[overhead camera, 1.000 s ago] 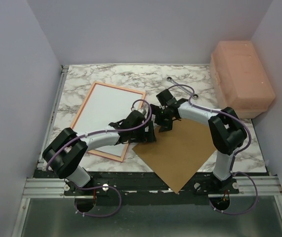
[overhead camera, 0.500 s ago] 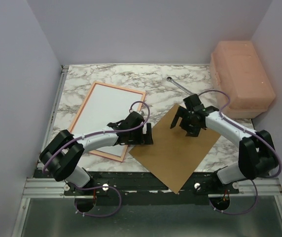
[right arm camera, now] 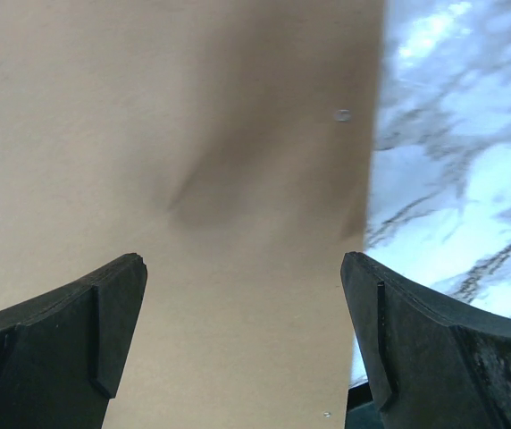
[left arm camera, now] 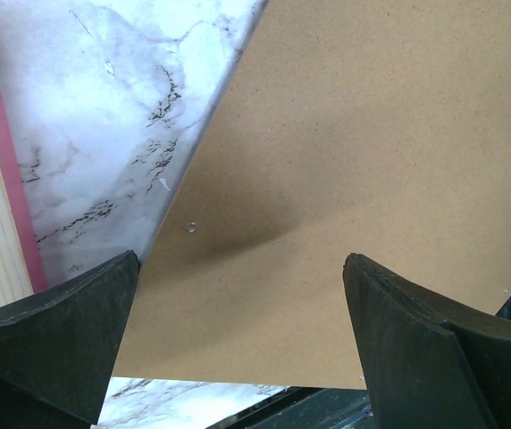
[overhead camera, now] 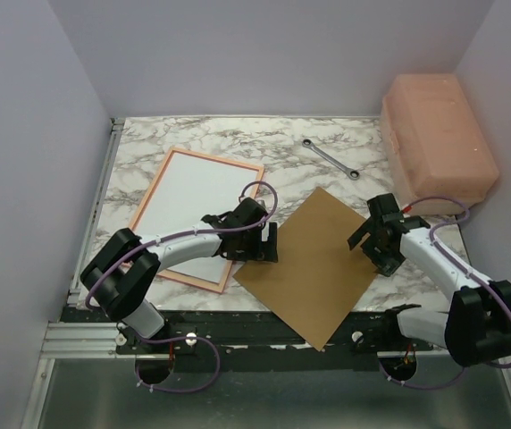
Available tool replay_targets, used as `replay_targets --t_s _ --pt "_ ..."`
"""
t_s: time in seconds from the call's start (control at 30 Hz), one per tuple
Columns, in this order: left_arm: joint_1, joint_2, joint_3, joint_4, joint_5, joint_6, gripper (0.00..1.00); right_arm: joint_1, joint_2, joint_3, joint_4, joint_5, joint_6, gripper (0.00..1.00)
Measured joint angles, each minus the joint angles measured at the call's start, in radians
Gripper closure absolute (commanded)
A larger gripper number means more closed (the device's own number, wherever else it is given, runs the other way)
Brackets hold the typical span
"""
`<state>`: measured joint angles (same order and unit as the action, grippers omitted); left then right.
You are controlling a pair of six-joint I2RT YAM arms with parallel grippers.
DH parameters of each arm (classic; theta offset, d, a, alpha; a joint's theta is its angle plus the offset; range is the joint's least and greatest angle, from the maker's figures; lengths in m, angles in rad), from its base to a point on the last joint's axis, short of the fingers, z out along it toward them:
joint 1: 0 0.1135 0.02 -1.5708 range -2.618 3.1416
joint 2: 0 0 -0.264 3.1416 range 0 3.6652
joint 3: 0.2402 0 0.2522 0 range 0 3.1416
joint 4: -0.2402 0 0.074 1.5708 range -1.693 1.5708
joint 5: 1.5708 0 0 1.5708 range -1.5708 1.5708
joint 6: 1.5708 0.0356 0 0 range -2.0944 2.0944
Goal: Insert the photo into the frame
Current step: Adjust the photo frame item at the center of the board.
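On the marble table (overhead camera: pixel 238 134), the brown backing panel (overhead camera: pixel 314 264) lay just beside the frame (overhead camera: pixel 220 157), the photo (overhead camera: pixel 188 201) seemingly seated white-side-up inside, while left gripper (left arm camera: pixel 240 259) and right gripper (right arm camera: pixel 242 259), both spread and empty, hung over the panel's 2 side edges, so the next job looked like pinching it.

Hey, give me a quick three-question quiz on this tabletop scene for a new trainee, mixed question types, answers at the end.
1. Which side of the photo faces up inside the frame?
2. True or false: the left gripper is shut on the brown board.
3. The wrench lies: A on the board; B on bare marble beyond the board; C inside the frame.
Key: 1 its plain white back; 2 false, it is open above the board's edge; 3 B.
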<state>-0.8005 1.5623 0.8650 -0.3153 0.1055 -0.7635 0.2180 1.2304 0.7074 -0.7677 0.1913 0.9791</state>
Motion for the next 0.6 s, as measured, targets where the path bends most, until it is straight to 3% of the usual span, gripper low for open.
replay_targets --t_s 0.33,0.6 --pt "0.001 0.013 0.021 -0.025 0.002 0.004 0.02 -0.074 -0.132 -0.119 0.026 0.039 0.048 0.0" --pt "0.014 0.015 0.021 -0.025 0.024 0.003 0.02 -0.076 -0.212 -0.223 0.161 -0.051 0.004 0.0"
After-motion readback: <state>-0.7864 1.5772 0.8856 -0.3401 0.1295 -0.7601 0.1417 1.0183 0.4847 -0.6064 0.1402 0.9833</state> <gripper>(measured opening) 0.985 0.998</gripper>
